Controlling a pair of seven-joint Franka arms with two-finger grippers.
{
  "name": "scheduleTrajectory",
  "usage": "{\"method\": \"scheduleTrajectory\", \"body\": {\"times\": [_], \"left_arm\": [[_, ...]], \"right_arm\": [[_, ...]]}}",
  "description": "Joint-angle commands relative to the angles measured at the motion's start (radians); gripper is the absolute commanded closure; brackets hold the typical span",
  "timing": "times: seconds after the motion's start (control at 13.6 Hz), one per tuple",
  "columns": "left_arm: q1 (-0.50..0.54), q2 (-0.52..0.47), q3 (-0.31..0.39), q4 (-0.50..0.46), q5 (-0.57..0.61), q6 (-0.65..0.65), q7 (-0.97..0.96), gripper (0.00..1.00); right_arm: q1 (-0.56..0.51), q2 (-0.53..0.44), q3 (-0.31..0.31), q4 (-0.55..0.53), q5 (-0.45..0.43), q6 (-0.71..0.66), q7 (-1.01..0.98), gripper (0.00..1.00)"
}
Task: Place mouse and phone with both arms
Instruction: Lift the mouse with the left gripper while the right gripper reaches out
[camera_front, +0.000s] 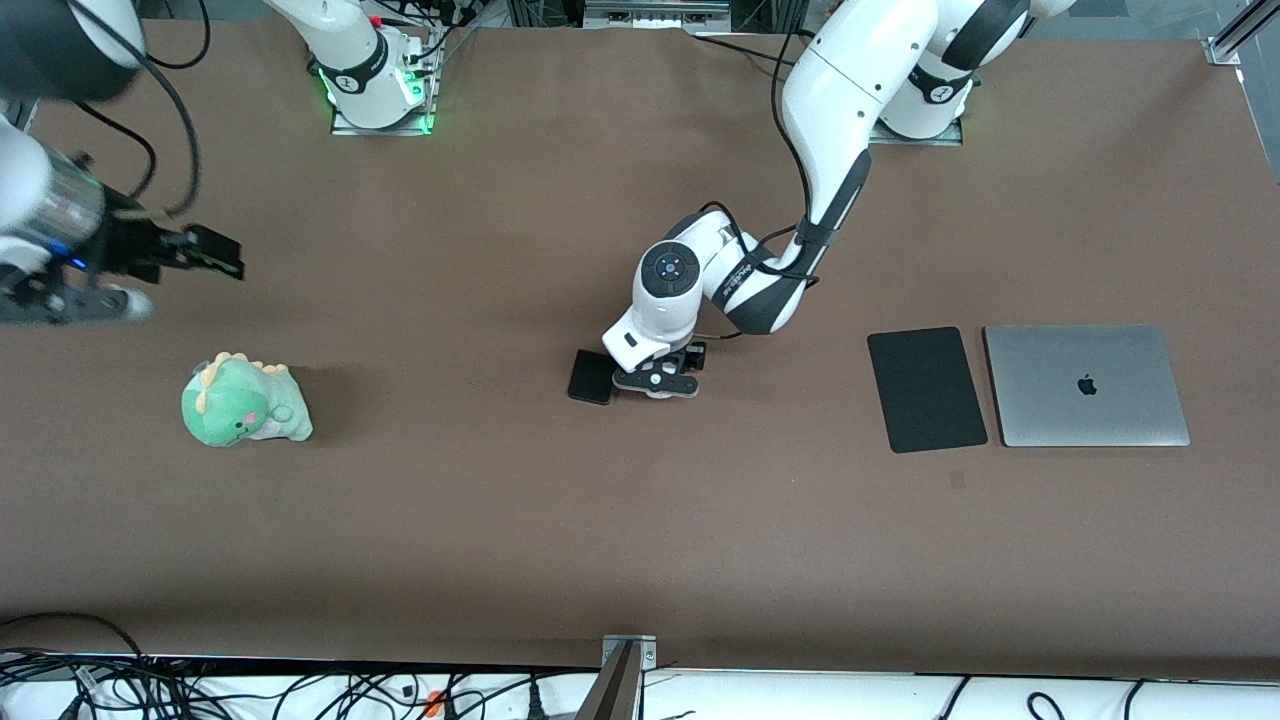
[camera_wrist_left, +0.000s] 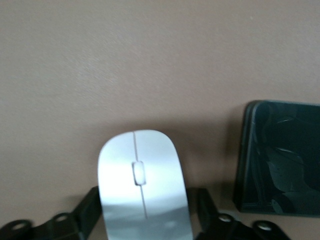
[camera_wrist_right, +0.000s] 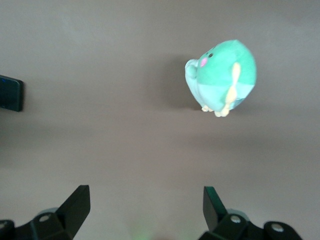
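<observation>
The white mouse (camera_wrist_left: 141, 185) sits between the fingers of my left gripper (camera_wrist_left: 146, 202), which close on its sides low at the table. In the front view the left gripper (camera_front: 655, 380) is at mid table and hides the mouse. The black phone (camera_front: 591, 377) lies flat on the table right beside it, toward the right arm's end, and shows in the left wrist view (camera_wrist_left: 280, 157). My right gripper (camera_front: 215, 250) is open and empty, held in the air over the right arm's end of the table. Its wrist view (camera_wrist_right: 146, 205) shows bare table between the fingers and the phone's edge (camera_wrist_right: 10, 93).
A green plush dinosaur (camera_front: 244, 402) lies near the right arm's end, also in the right wrist view (camera_wrist_right: 222, 77). A thin matte black pad (camera_front: 926, 389) and a shut grey laptop (camera_front: 1086, 385) lie side by side toward the left arm's end.
</observation>
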Motion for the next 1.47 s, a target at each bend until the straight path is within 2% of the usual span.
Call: {"method": "scheduleTrajectory", "body": {"times": [0.0, 0.07, 0.22, 0.44, 0.74, 0.88, 1.18, 1.25, 1.4], "left_arm": [[0.000, -0.007, 0.006, 0.002, 0.027, 0.003, -0.020, 0.71], [0.001, -0.010, 0.006, 0.002, 0.027, -0.001, -0.020, 0.78], [0.027, -0.039, 0.008, 0.003, 0.027, -0.033, -0.025, 0.83], [0.100, -0.126, 0.009, 0.046, 0.028, -0.283, -0.012, 0.83], [0.223, -0.238, 0.009, 0.040, 0.028, -0.534, 0.107, 0.83], [0.292, -0.277, 0.008, 0.025, 0.030, -0.604, 0.152, 0.83], [0.455, -0.282, 0.008, -0.041, 0.036, -0.578, 0.410, 0.83], [0.501, -0.283, 0.008, -0.072, 0.036, -0.540, 0.455, 0.83], [0.544, -0.283, 0.008, -0.171, 0.036, -0.383, 0.503, 0.83]], "right_arm": [[0.020, 0.017, 0.003, 0.025, -0.021, -0.039, -0.010, 0.00], [0.023, 0.020, 0.003, 0.025, -0.021, -0.039, -0.010, 0.00], [0.023, 0.026, 0.005, 0.020, -0.021, -0.035, -0.008, 0.00], [0.047, 0.059, 0.005, 0.023, -0.021, -0.026, -0.004, 0.00], [0.052, 0.116, 0.005, 0.025, -0.011, 0.014, -0.008, 0.00], [0.058, 0.142, 0.005, 0.025, -0.010, 0.031, -0.008, 0.00], [0.084, 0.201, 0.007, 0.025, -0.010, 0.077, 0.004, 0.00], [0.106, 0.222, 0.005, 0.025, -0.010, 0.097, 0.015, 0.03], [0.139, 0.247, 0.006, 0.019, 0.015, 0.147, 0.106, 0.01]]}}
